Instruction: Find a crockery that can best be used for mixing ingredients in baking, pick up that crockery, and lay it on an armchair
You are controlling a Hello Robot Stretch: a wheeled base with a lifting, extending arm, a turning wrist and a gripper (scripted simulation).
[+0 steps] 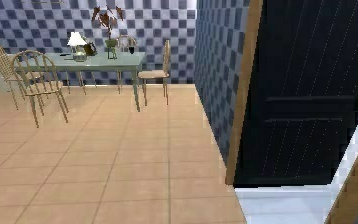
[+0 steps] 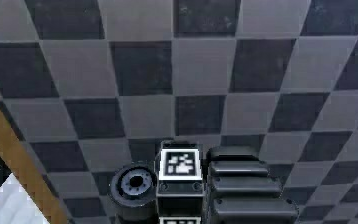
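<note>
In the arm side view, the arm's dark end with a white marked square rises from the bottom edge, close to a blue-grey checkered wall. The gripper's dark round body sits left of the square. Its far end cannot be made out, so I cannot tell whether it holds anything. In the forward view, a pale green dining table stands at the far left. On it are a white-topped object, a vase with a plant and small dark items.
Wooden chairs surround the table. A checkered wall corner with a wooden edge and a dark panelled door fill the forward view's right. Tan tiled floor lies open ahead, with paler floor below the door.
</note>
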